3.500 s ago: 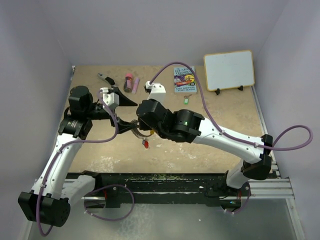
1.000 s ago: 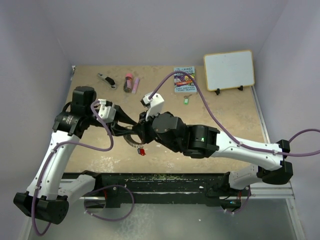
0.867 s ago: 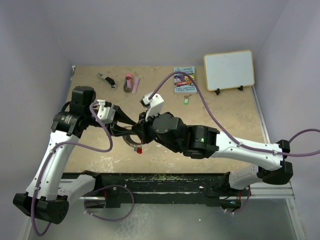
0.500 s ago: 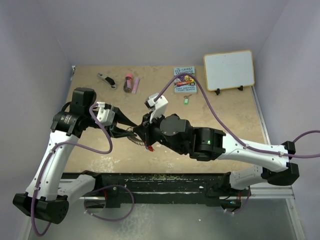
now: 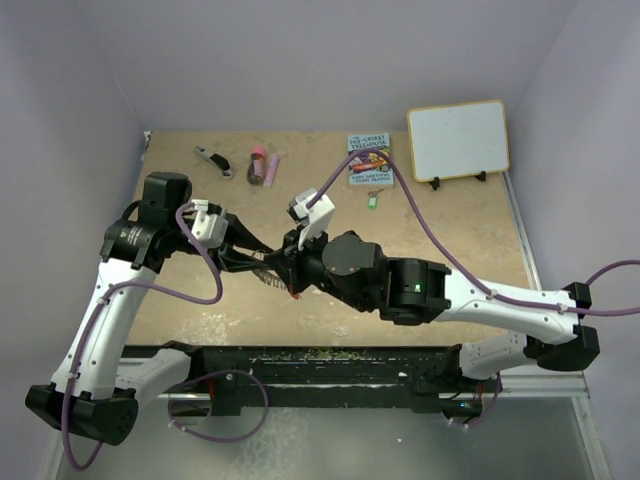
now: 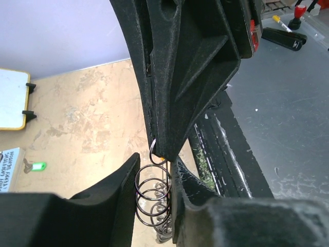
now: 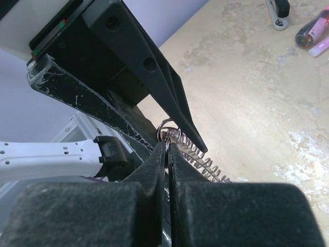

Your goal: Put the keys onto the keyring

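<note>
The keyring [image 6: 152, 198] is a springy coil of thin wire. It sits between the fingers of my left gripper [image 6: 155, 167], touching both, so that gripper is shut on it. From above, my right gripper [image 6: 162, 150] meets the coil's end. Its jaws are pressed together on the small ring of the red key [image 7: 165, 128]. In the top view both grippers meet above the table's near left, left gripper [image 5: 258, 262] facing right gripper [image 5: 290, 268]. The red tag [image 5: 294, 292] hangs just under them. A green key [image 5: 371, 200] lies on the table near the book.
At the back of the table lie a black-and-silver tool [image 5: 212, 160], a pink-and-maroon tube [image 5: 258, 166] and a book [image 5: 369, 160]. A small whiteboard [image 5: 458, 139] stands at the back right. The right arm's purple cable [image 5: 400, 190] arcs over the middle.
The left jaws have narrowed onto the coil. The right gripper has shifted slightly with the red key, whose tag now hangs a little lower in the top view. The right forearm has swung a bit.
</note>
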Robot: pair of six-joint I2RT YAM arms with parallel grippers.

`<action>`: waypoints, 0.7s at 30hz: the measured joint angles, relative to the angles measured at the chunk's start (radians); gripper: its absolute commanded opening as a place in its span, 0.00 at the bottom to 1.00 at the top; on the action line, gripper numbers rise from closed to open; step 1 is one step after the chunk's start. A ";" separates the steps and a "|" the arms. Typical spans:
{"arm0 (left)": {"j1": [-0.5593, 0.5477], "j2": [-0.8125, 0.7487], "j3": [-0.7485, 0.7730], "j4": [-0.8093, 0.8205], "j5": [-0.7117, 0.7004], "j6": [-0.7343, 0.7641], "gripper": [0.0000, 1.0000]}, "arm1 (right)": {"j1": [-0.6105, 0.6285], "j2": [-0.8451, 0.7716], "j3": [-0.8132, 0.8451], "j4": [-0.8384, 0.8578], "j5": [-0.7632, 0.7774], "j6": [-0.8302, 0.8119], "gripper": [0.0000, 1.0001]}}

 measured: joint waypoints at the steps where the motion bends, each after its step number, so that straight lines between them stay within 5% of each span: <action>1: 0.000 0.000 0.000 -0.003 0.001 0.000 0.22 | 0.000 -0.003 -0.005 0.009 0.001 -0.004 0.00; 8: 0.000 0.000 0.001 -0.018 0.006 0.004 0.04 | 0.005 -0.014 -0.026 0.034 0.000 -0.018 0.00; 21: -0.009 -0.023 -0.095 0.082 -0.013 -0.088 0.04 | 0.006 -0.093 -0.198 0.156 -0.016 -0.035 0.00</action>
